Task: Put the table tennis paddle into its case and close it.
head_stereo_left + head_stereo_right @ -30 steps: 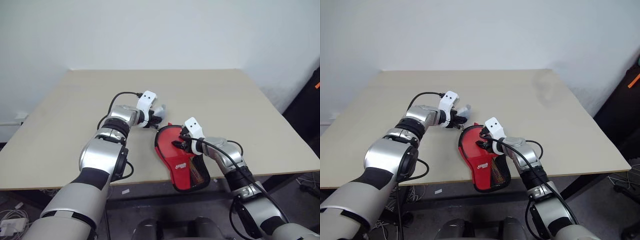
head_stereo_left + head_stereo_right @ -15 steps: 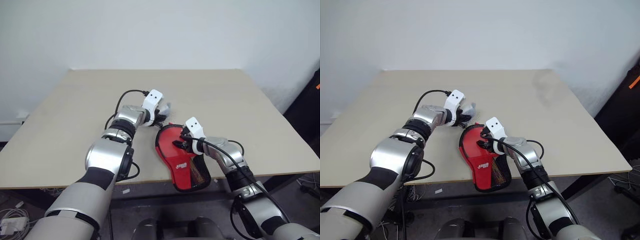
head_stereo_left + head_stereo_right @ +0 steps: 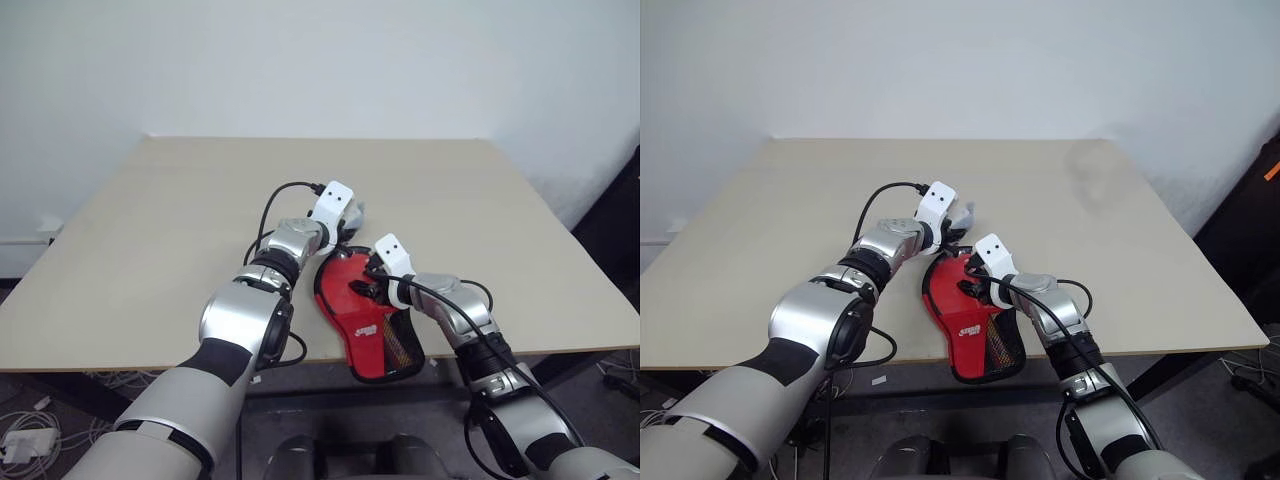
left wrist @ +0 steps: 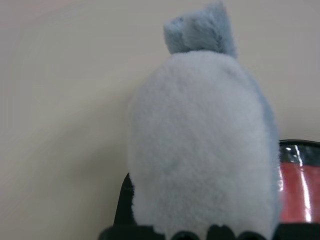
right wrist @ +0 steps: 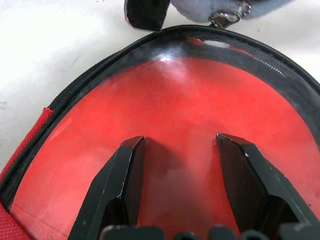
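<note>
Noting a shift since a second ago: bringing the left gripper (image 3: 345,222) rightward across the table (image 3: 150,220), from close by the left of the case (image 3: 375,335) to just beside its far, rounded end. Still clamping narrowly on a whitish-grey fluffy lump (image 4: 200,145) and carrying it along. Seeing a small metal clasp (image 5: 223,19) hanging from that lump right at the black zip rim in the right wrist view; judging the lump to be a charm on the zip pull, though not seeing the join itself.

Keeping the right gripper (image 3: 362,288) unmoved, fingers (image 5: 125,175) parted about halfway and pressing flat on a glossy red face inside the zip rim, gripping nothing. Reading that red face as the table tennis paddle (image 5: 185,100) already lying in the case; not able to confirm, handle hidden.

Finding the case lying flat near the front table edge, logo and mesh end hanging slightly over it.

Meaning for the task: insertion apparently done, closing step under way. Expecting the next move to need a pull on the lump along the rim while pinning the case down. Risk: dragging the case off the edge.
</note>
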